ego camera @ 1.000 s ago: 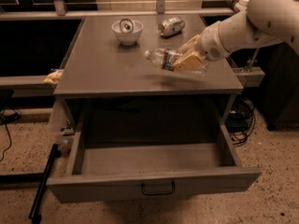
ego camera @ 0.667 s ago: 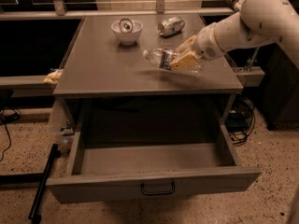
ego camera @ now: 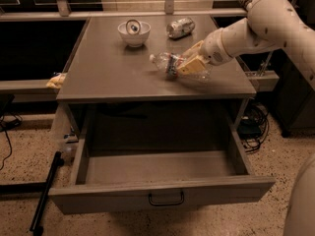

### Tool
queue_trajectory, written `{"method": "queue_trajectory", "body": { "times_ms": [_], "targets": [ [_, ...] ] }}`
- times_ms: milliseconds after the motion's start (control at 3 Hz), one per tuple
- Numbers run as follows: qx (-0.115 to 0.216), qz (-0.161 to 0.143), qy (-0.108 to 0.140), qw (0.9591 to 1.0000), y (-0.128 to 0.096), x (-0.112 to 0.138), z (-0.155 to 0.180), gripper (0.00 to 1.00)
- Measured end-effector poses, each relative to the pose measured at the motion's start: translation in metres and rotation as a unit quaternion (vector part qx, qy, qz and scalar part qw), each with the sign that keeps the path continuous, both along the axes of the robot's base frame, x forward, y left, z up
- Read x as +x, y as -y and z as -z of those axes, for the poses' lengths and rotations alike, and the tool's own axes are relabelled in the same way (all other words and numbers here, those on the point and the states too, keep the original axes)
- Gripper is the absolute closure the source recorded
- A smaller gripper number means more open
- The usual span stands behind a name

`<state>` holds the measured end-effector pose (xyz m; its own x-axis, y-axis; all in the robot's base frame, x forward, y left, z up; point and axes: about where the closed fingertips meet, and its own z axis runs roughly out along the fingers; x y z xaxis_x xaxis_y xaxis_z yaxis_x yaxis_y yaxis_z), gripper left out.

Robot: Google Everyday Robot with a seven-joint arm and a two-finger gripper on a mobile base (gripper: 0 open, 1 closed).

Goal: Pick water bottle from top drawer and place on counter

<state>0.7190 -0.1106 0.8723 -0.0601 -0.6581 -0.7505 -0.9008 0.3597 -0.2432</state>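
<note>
The water bottle point(ego camera: 166, 63) lies on its side, white cap pointing left, low over the right middle of the grey counter point(ego camera: 108, 73). My gripper point(ego camera: 193, 66) comes in from the right and its yellowish fingers point(ego camera: 191, 68) are opening around the bottle's body. Whether the bottle rests on the counter or hangs just above it I cannot tell. The top drawer point(ego camera: 162, 198) is pulled fully open below, with a black handle on its front panel, and nothing shows inside it.
A white bowl point(ego camera: 134, 32) with a small round thing in it stands at the back of the counter. A crushed silver can point(ego camera: 180, 27) lies to its right. A yellow object point(ego camera: 56, 80) sits on the left ledge. Cables lie on the floor at the right.
The arm's upper part has shifted a little to the left. The bottle stays in the gripper at almost the same spot, slightly lower and further left.
</note>
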Motion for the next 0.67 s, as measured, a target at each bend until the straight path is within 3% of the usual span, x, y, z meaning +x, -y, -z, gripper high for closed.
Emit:
{"method": "queue_trajectory", "body": {
  "times_ms": [667],
  "targets": [
    [0.000,0.000,0.000,1.0000,-0.0001,0.0000,0.0000,0.34]
  ]
}}
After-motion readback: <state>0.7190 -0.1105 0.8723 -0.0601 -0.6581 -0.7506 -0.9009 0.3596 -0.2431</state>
